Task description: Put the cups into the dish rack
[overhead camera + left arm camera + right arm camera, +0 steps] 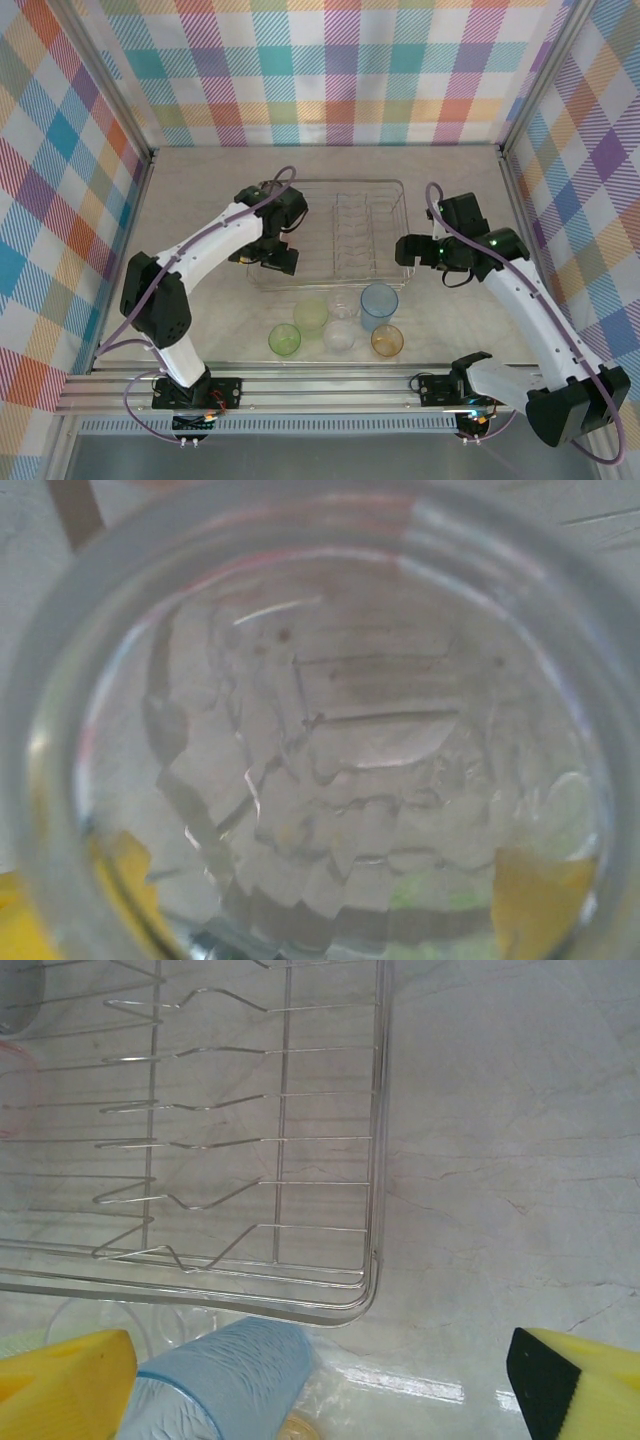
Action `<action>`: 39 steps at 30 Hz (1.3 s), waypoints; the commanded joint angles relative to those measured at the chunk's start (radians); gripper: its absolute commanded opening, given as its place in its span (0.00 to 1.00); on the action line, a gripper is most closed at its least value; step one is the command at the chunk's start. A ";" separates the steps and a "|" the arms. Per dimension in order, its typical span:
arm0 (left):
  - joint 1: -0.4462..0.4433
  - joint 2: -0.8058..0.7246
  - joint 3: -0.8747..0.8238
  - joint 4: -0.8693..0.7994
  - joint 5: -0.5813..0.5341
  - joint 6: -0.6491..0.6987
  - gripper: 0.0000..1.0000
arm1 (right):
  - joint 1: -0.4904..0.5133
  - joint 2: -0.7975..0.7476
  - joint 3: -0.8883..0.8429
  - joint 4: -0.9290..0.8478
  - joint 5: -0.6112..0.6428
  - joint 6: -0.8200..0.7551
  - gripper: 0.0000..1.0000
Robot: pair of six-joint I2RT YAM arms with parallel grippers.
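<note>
Left wrist view has a clear cup right up against the lens, and I cannot say whether its mouth or its base faces me. Wires show through its wall. The top view puts my left gripper over the near left corner of the dish rack, so I judge this cup is being set down there. Yellow fingers show at the bottom left edge and, through the plastic, at the bottom right. The cup therefore sits between the 2 of them and they stand wide, but I cannot tell whether they are pressing on it or standing clear of it.

My right gripper hangs just off the right side of the rack, fingers spread wide with nothing between them. Its wrist view looks down on the rack's near right corner. A light blue cup stands just outside that corner, close beside the left finger rather than in the gap. I judge the hand is parked there to go for that cup, and it would need to come left and nearer to straddle it.

6 cups wait on the table near the rack's front edge: the light blue cup, a dark green cup, a pale green cup, 2 spare clear cups and an orange cup. In the top view, no cups appear to sit inside the rack, so I judge most of the loading is not yet done
</note>
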 commanded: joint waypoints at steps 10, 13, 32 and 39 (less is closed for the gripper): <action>0.008 -0.379 -0.089 0.095 -0.047 -0.022 1.00 | 0.000 -0.034 -0.080 -0.063 -0.136 -0.015 0.73; 0.009 -0.461 -0.136 0.146 -0.099 -0.064 1.00 | 0.011 -0.018 -0.084 -0.073 -0.176 -0.006 0.68; 0.012 -0.794 -0.416 0.446 -0.169 -0.084 1.00 | 0.222 0.087 -0.060 -0.125 -0.058 0.076 0.43; 0.012 -0.811 -0.449 0.480 -0.148 -0.070 1.00 | 0.253 0.131 -0.047 -0.119 -0.049 0.090 0.36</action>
